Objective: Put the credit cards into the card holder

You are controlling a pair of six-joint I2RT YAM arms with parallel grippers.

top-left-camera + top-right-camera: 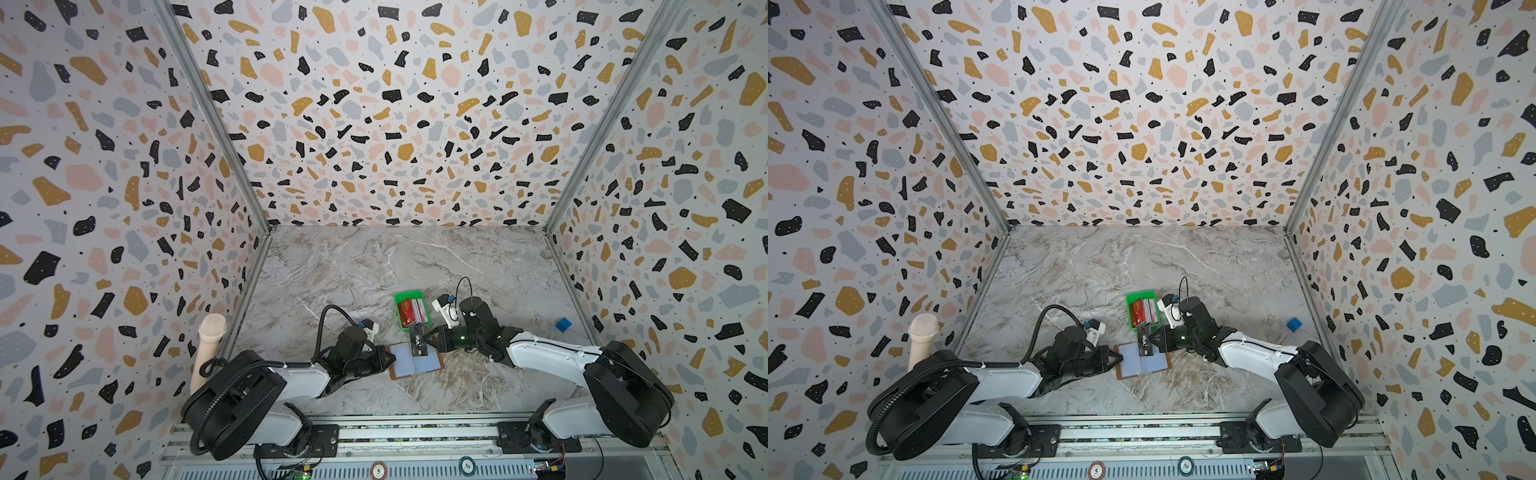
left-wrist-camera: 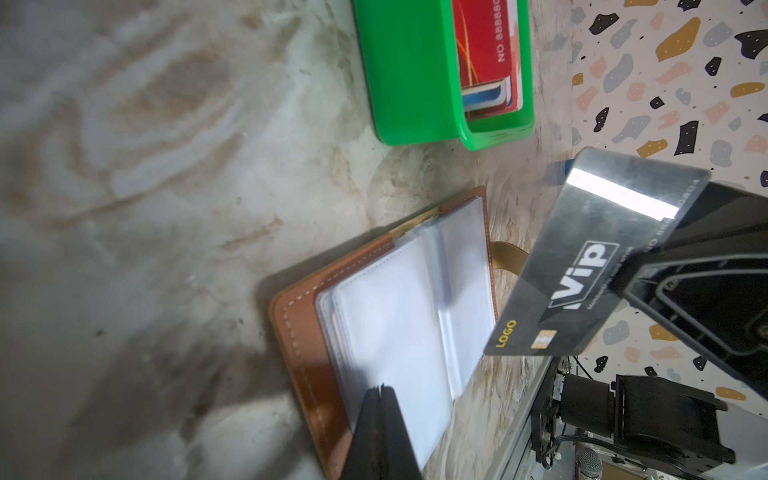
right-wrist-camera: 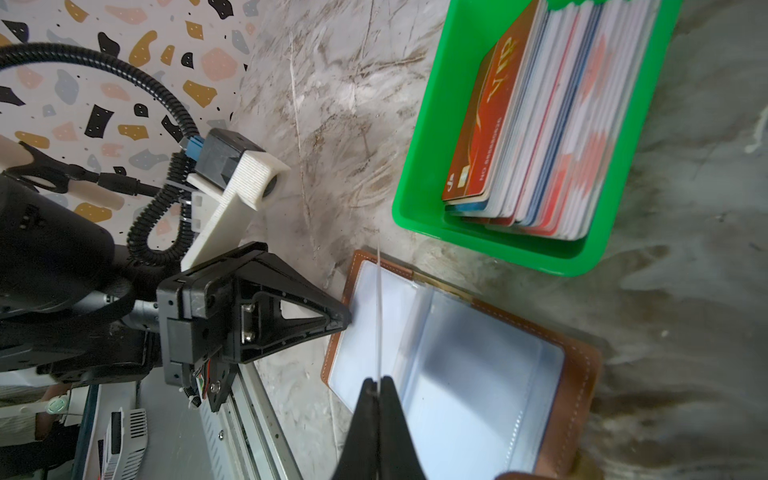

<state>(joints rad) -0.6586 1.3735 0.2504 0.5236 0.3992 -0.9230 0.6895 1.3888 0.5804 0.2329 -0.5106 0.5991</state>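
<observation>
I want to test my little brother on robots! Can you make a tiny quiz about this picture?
1. True or false: the card holder lies open.
2. Which gripper holds the black card? A) left gripper B) right gripper
3. Fill in: the other cards stand in a green ____.
Key: 1 true; 2 B; 3 tray.
</observation>
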